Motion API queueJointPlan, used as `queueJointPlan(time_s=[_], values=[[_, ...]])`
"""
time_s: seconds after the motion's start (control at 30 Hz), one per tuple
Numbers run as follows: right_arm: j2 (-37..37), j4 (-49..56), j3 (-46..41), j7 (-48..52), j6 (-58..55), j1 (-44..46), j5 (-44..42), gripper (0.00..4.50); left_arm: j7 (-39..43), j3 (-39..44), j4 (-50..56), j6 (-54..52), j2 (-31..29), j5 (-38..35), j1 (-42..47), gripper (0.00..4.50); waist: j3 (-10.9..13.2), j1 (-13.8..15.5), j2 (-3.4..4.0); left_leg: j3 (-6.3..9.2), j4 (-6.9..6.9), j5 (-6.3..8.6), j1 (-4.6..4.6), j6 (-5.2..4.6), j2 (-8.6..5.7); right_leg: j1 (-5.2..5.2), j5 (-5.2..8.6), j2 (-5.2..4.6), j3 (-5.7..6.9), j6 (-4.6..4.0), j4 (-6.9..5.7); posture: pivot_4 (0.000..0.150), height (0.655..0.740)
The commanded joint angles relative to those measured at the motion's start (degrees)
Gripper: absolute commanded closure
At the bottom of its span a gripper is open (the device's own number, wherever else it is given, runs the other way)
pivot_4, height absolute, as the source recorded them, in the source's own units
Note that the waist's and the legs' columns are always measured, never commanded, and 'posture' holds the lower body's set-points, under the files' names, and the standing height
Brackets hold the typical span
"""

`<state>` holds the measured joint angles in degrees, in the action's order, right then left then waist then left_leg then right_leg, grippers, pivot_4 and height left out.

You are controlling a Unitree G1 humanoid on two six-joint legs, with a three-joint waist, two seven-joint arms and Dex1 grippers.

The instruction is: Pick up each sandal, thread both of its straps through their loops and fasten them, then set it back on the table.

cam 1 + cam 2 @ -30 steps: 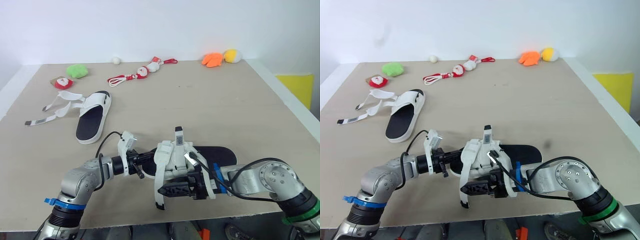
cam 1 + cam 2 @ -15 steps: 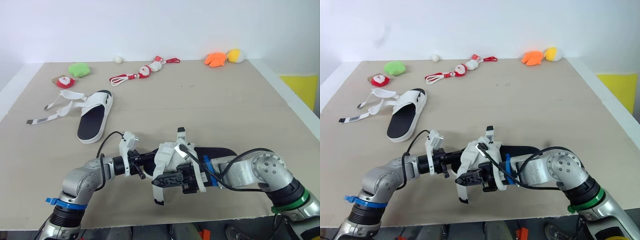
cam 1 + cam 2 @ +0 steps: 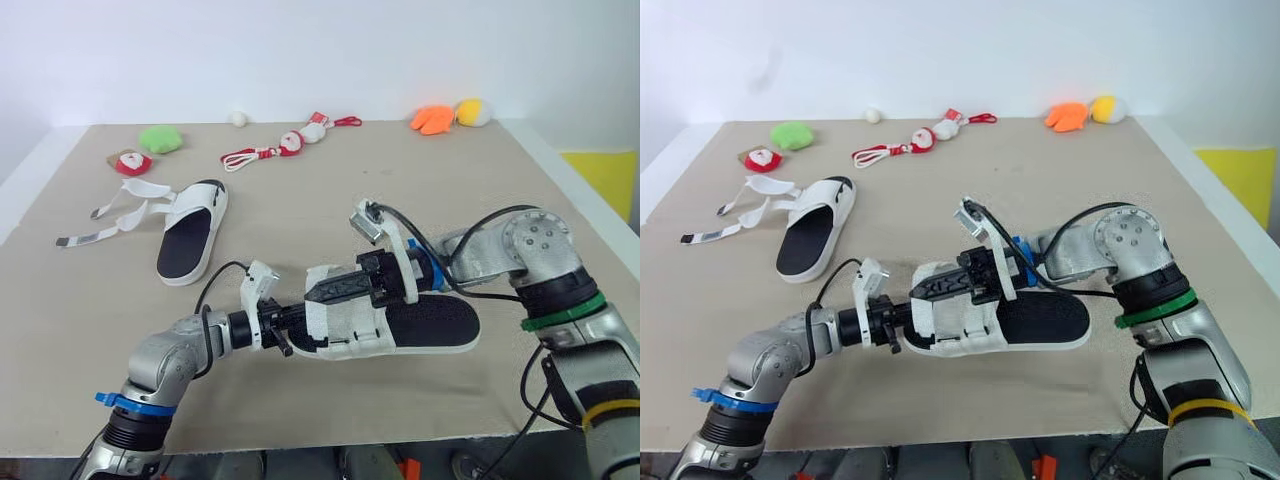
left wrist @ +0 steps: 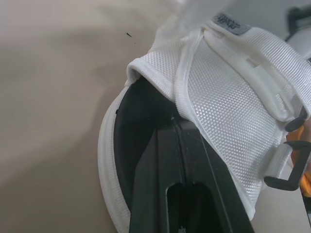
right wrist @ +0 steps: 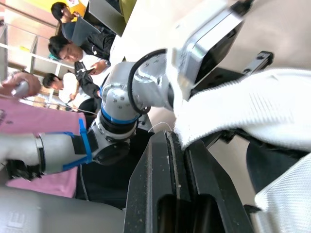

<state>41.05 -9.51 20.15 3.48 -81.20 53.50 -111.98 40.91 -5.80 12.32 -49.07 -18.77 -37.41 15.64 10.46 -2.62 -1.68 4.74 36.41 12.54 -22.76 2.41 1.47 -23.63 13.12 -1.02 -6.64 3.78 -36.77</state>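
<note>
A white sandal (image 3: 430,322) with a black insole lies level near the table's front edge. My left gripper (image 3: 287,331) is at its toe end, shut on the toe edge under the mesh upper (image 4: 228,102). From the far side, my right gripper (image 3: 322,291) lies over the upper, shut on a white strap (image 5: 252,111) that runs across its fingertips. The second sandal (image 3: 188,240) rests at the left of the table with both straps (image 3: 105,222) lying loose beside it.
Along the table's back edge sit a green plush (image 3: 160,138), a red-and-white toy (image 3: 130,162), a red cord with small figures (image 3: 285,145), and orange (image 3: 430,120) and yellow (image 3: 470,110) plush toys. Several people (image 5: 73,48) show behind my left arm in the right wrist view.
My right gripper shut and its arm swung up to the far side of the sandal. The sandal stayed lying level, and the strap no longer hangs below it.
</note>
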Motion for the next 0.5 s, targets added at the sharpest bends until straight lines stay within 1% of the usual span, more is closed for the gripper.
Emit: queueJointPlan(time_s=[0.03, 0.13, 0.23, 0.3, 0.5], values=[[0.44, -1.83, -0.26, -2.25, -1.65, 0.74, -1.02, 4.45, -1.13, -0.77, -1.76, -0.61, -0.15, 1.21, -0.75, 4.5, -0.01, 0.0, 0.01, 0.0, 0.0, 0.03, -0.1, -0.05, -0.03, -0.08, -0.07, -0.03, -0.01, 0.16, 0.0, 0.15, 0.74], [0.05, -5.82, -0.74, -3.14, -2.88, 2.69, -1.02, 4.45, -1.21, -0.76, -1.74, -0.57, -0.22, 1.1, -0.8, 4.5, -0.01, 0.0, 0.01, 0.02, 0.01, 0.04, -0.35, -0.07, -0.05, -0.3, -0.16, -0.04, 0.0, 0.3, 0.0, 0.15, 0.74], [0.06, -10.25, -0.87, -4.28, -4.22, 5.62, -1.02, 4.45, -1.16, -0.79, -1.71, -0.54, -0.35, 1.05, -0.88, 4.5, 0.0, -0.08, 0.02, 0.0, 0.05, 0.02, -0.35, -0.11, -0.04, -0.35, -0.25, -0.03, 0.0, 0.25, 0.0, 0.15, 0.74], [0.2, -11.2, -0.63, -4.83, -4.97, 6.45, -1.02, 4.45, -1.16, -0.81, -1.79, -0.51, -0.38, 1.03, -0.84, 4.5, 0.0, -0.11, 0.02, 0.0, 0.06, -0.01, -0.35, -0.15, -0.02, -0.36, -0.18, 0.0, 0.0, 0.09, 0.0, 0.15, 0.74], [0.31, -11.12, -0.32, -5.0, -6.61, 6.53, -1.02, 4.45, -1.15, -0.9, -1.69, -0.39, -0.41, 1.06, -0.9, 4.5, 0.0, -0.11, 0.03, 0.0, 0.06, -0.01, -0.37, -0.16, 0.0, -0.36, -0.22, 0.03, 0.0, 0.15, 0.0, 0.15, 0.74]])
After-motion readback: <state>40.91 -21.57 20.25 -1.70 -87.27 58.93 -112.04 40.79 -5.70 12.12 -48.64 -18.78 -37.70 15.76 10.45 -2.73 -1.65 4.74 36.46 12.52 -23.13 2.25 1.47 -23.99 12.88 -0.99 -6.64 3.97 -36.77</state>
